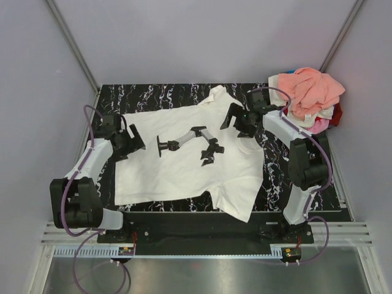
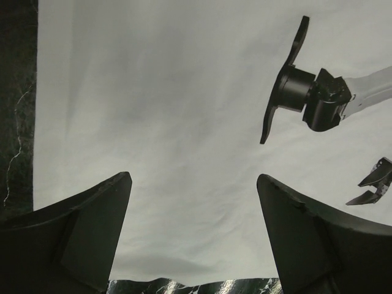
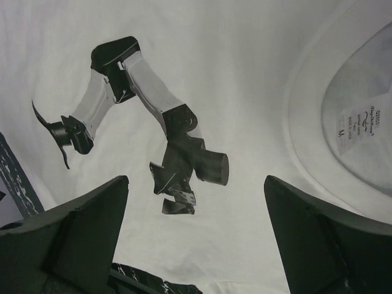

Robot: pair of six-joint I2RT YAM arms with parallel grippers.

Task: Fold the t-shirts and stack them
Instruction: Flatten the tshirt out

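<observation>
We have the white shirt [image 1: 184,174] spread flat and print [image 1: 190,144] up across the middle of the table [image 1: 153,92]. Its hem lies to the left and its collar [image 3: 361,116] to the right, with the far sleeve [image 1: 215,97] and near sleeve [image 1: 237,207] out to either side. The other shirts [image 1: 309,92] sit heaped at the far right corner. We judge the step in hand to be pulling this shirt straight before the first fold. To do that fold well, we should take matching points along one long edge, one at the hem end and one at the shoulder end, and catch both layers. We should then lift level and together, and lay the edge over in a straight line so no wrinkle drags in. The left gripper [image 1: 133,142] hangs over the hem end and the right gripper [image 1: 236,120] over the cloth just left of the collar. Both have their jaws spread wide and hold nothing; neither touches the cloth.
</observation>
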